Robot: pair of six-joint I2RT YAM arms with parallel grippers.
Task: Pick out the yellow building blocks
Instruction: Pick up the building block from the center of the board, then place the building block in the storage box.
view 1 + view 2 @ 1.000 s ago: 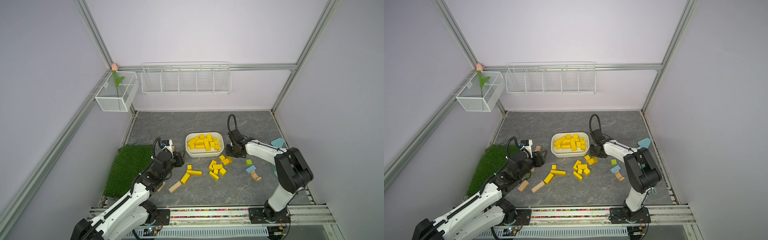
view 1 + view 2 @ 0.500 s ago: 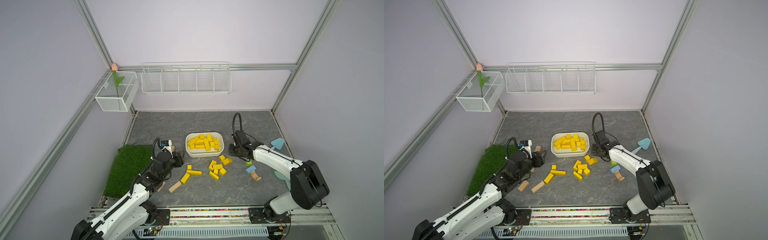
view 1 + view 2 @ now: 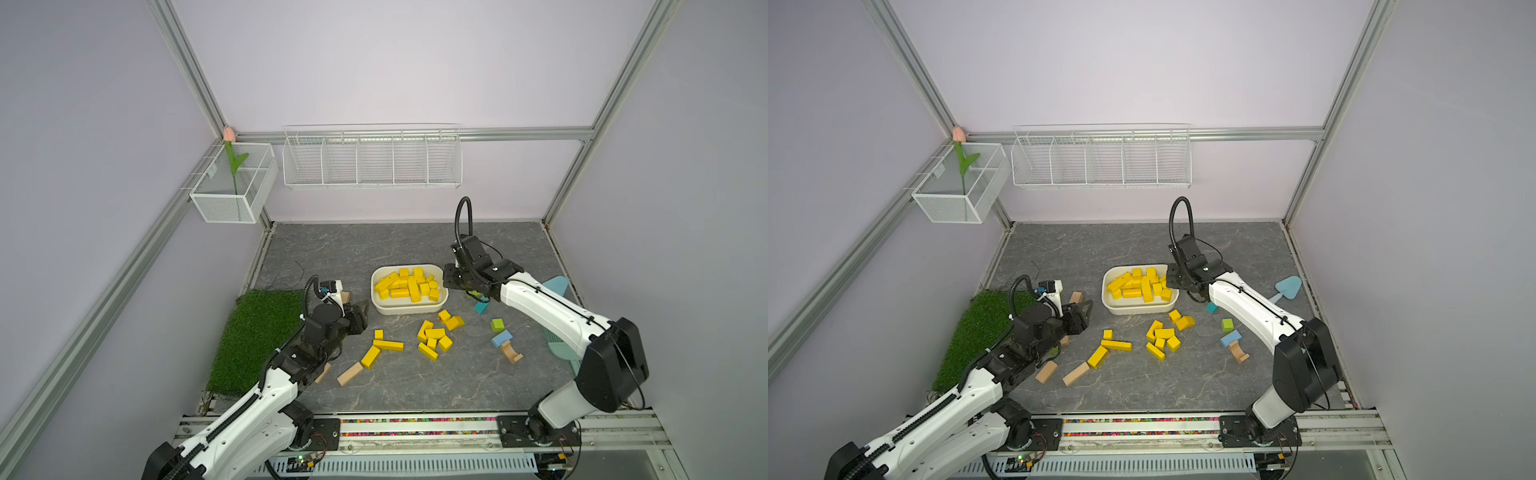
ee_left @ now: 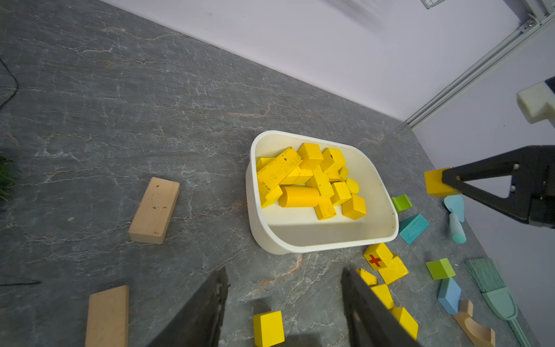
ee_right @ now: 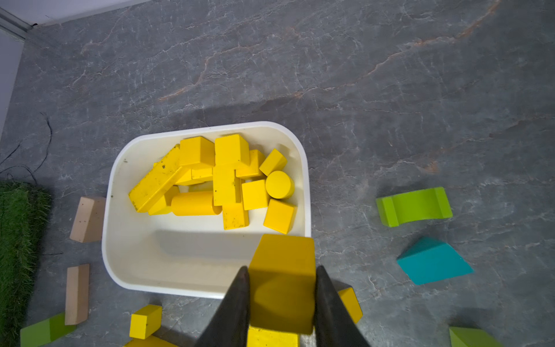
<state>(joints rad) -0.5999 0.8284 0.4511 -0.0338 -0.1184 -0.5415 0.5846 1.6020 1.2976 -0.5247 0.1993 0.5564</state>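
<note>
Right gripper (image 5: 282, 269) clamps a bright yellow painted wooden block (image 5: 283, 249) above the near rim of the white plastic tub (image 5: 168, 290), poised to drop it among yellow blocks (image 5: 225, 186) ahead; left gripper (image 4: 284, 272) hangs jaws apart, empty.

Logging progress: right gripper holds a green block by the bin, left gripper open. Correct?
The block is yellow, not green, as the right wrist view shows. The right gripper holds it by the bin; the left gripper is open.
</note>
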